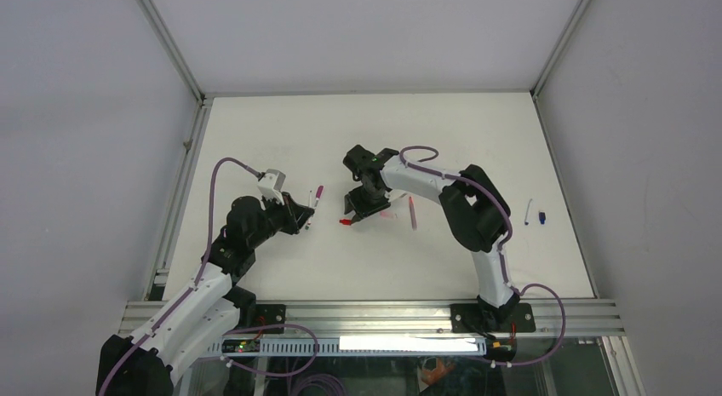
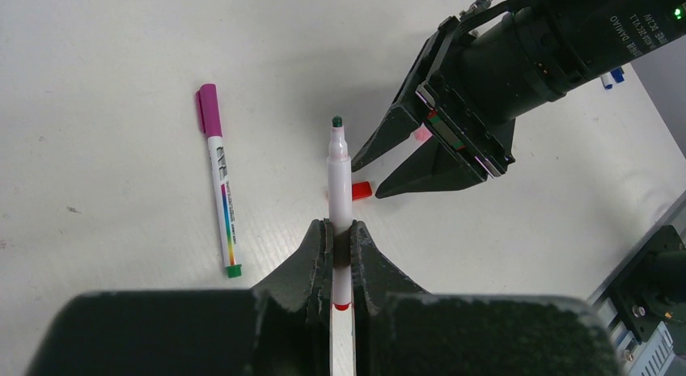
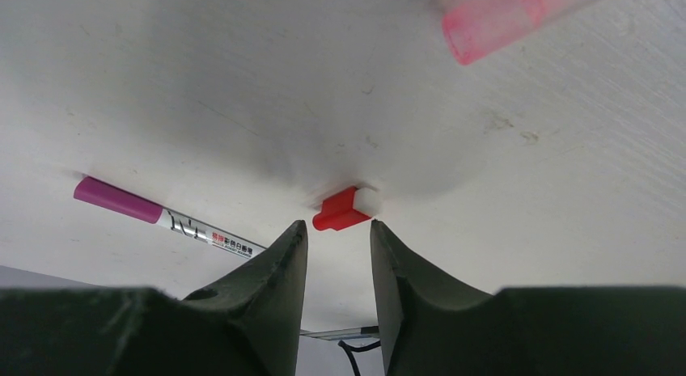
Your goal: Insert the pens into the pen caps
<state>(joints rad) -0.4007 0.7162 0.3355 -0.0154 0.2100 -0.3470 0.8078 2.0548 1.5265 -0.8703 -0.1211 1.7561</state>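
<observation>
Bright, diffuse light from above lies evenly on the white table [image 1: 281,268], with soft grey shadows beneath the arms. The left wrist view shows the pen [image 2: 339,186] sharp. In the right wrist view a pink cap [image 3: 493,16] at upper right is blurred, and the right gripper [image 3: 338,230] at the bottom is dark and soft

The table [image 2: 121,52] is showing a matt white top, faintly scuffed and speckled, while the rail [image 1: 383,312] along its near edge is gleaming as ribbed bare metal. The left gripper [image 2: 340,233] and the right gripper [image 3: 338,238] are presenting matt black plastic with a slightly grainy face, and the white pen [image 2: 338,190] is catching light on a smooth, glossy plastic barrel. The red cap [image 3: 338,210] is looking like smooth opaque plastic, the pink cap [image 3: 493,16] is appearing translucent though blurred, and the magenta-capped pen [image 2: 220,182] is wearing a glossy printed label.
</observation>
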